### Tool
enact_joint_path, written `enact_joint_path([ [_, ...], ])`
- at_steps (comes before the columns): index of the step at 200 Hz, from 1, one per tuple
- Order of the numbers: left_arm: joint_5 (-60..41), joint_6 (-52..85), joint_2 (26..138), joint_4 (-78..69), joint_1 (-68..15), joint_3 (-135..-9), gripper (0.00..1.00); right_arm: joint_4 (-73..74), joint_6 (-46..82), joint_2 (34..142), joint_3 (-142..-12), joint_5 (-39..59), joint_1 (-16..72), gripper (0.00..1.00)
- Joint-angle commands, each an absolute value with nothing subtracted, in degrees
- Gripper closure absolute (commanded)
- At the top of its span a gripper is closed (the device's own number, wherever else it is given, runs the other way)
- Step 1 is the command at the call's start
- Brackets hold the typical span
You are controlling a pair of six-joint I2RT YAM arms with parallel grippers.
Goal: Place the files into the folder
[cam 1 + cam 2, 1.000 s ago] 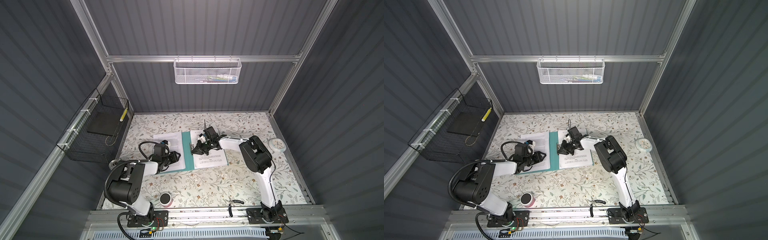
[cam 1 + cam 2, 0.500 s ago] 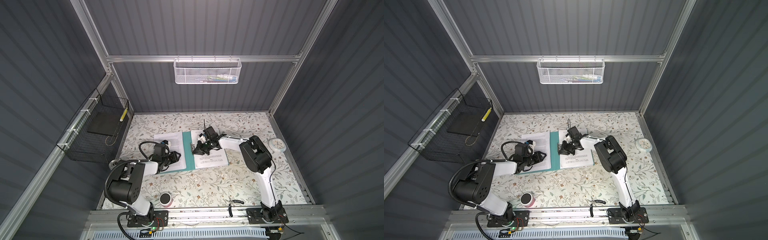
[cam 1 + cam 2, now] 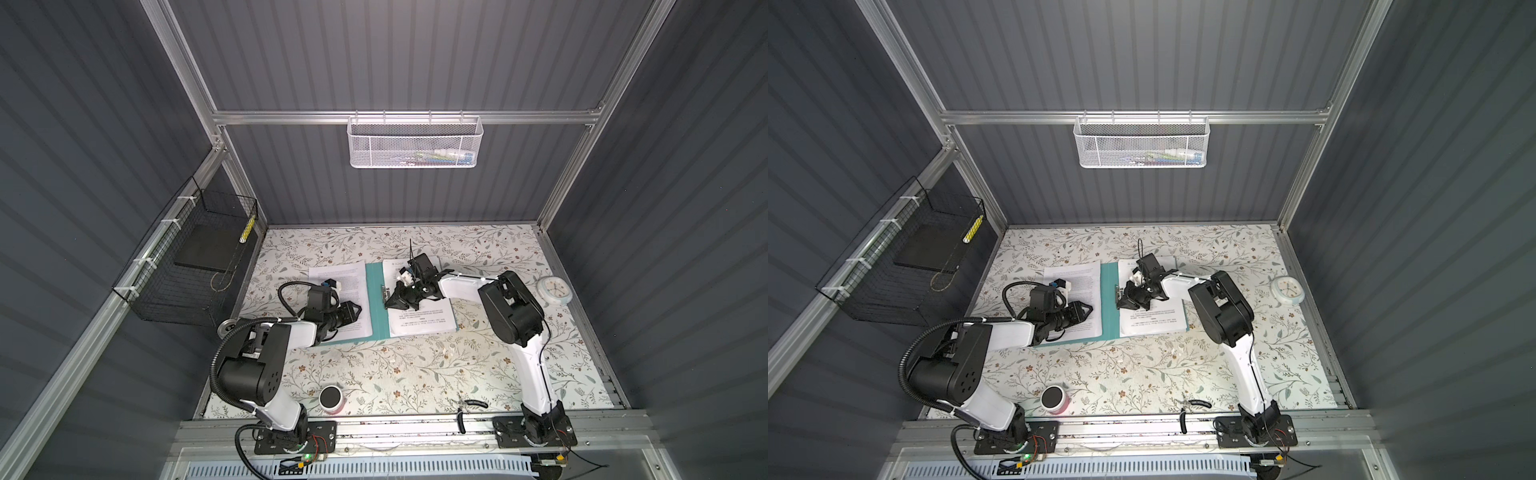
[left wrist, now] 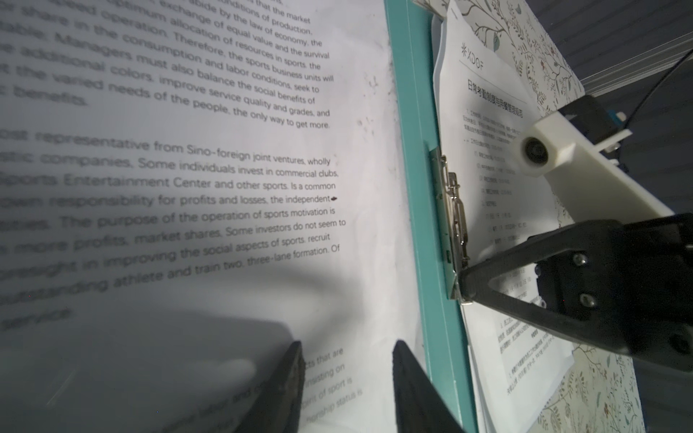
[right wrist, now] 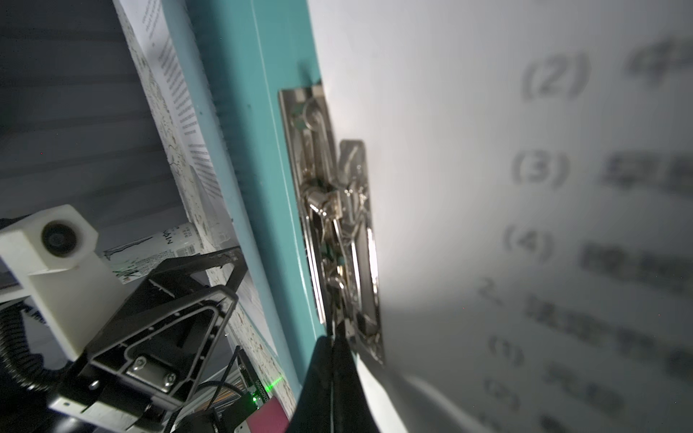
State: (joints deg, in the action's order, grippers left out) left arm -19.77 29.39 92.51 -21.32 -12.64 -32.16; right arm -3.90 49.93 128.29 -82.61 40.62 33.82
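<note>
The teal folder (image 3: 376,299) (image 3: 1109,299) lies open on the floral table. One of the files, a sheet printed in English (image 3: 345,278) (image 4: 225,150), rests on the folder's left half. Other files (image 3: 419,324) (image 5: 487,187) lie on its right half, beside the metal clip (image 4: 452,210) (image 5: 330,210). My left gripper (image 3: 355,311) (image 4: 347,343) hovers low over the left sheet, open, with nothing between its fingers. My right gripper (image 3: 387,303) (image 5: 333,333) is shut, and its tip touches the near end of the clip.
A white clock (image 3: 552,289) lies at the table's right edge. A pink cylinder with a black top (image 3: 330,399) and a small black tool (image 3: 473,403) sit near the front edge. A black wire basket (image 3: 195,266) hangs on the left wall and a white mesh basket (image 3: 415,143) on the back wall.
</note>
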Motion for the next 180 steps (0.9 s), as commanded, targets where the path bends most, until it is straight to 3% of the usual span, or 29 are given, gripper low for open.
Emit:
enact_joint_path([
  [1, -20.5, 29.0, 95.0, -15.7, -12.2, -31.6, 0.58, -1.6, 56.9, 130.2, -78.8, 39.9, 33.5, 1.00],
  [42, -21.0, 28.7, 95.2, -15.3, -12.2, -32.0, 0.56, 6.2, 62.5, 128.4, -77.8, 46.0, 32.6, 1.00],
  [77, -21.2, 28.8, 94.5, -14.5, -12.2, -32.5, 0.53, 4.6, 61.8, 128.2, -78.5, 44.9, 32.0, 1.00],
  [116, -20.4, 27.5, 90.0, -9.4, -12.2, -36.2, 0.31, 0.8, 59.3, 126.0, -76.3, 41.1, 30.8, 1.00],
  [157, -14.8, 23.9, 87.4, -3.2, -12.2, -40.8, 0.22, -1.4, 56.6, 122.7, -73.2, 37.4, 29.5, 1.00],
  [180, -12.2, 23.4, 86.4, -1.1, -12.2, -42.0, 0.18, -3.7, 54.6, 121.4, -73.3, 36.7, 29.2, 0.84],
])
